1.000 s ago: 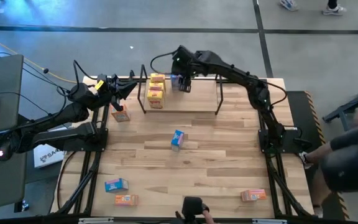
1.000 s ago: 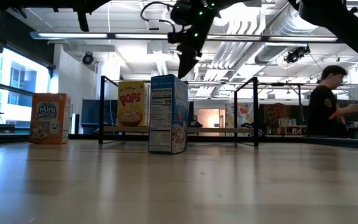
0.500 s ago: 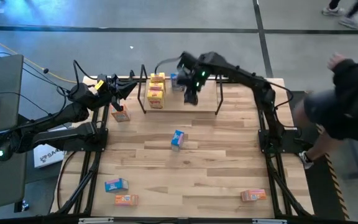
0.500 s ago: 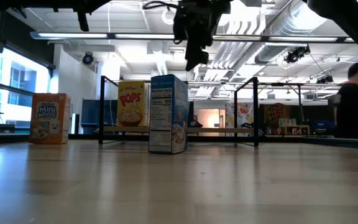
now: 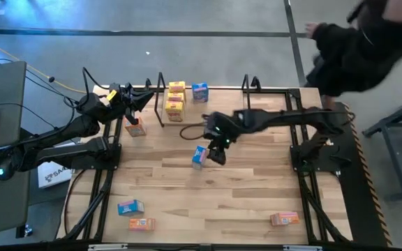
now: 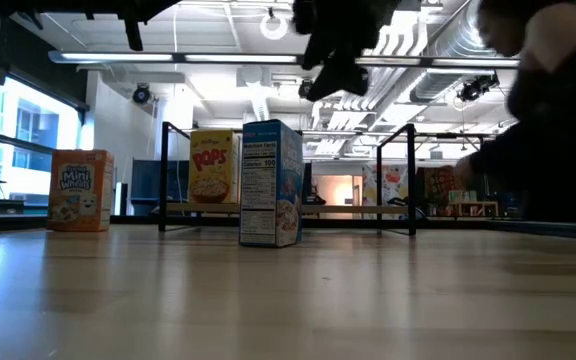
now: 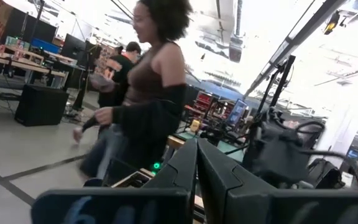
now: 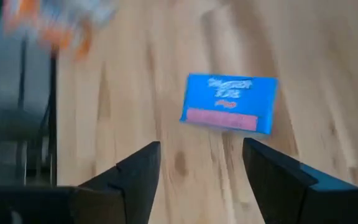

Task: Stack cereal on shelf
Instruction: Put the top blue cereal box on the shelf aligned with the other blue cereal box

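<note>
The shelf (image 5: 222,101) stands at the table's far middle, with three yellow cereal boxes (image 5: 175,101) and one blue box (image 5: 200,91) on its board. Another blue cereal box (image 5: 199,156) stands upright on its end at the table's middle; it also shows in the low view (image 6: 271,183) and the right wrist view (image 8: 229,102). My right gripper (image 5: 217,153) hovers open and empty just right of and above it (image 8: 197,152). My left gripper (image 5: 145,97) waits shut at the far left, off the shelf's left end.
An orange box (image 5: 135,128) stands near the far left edge. A blue box (image 5: 130,207) and an orange box (image 5: 142,224) lie near the front left, another orange box (image 5: 284,219) near the front right. A person (image 5: 368,35) passes beyond the far right corner.
My right gripper has moved from the shelf toward the table's near edge and come down beside the upright blue box at the middle. The blue box on the shelf has stayed behind there. A person has walked past the table's right side.
</note>
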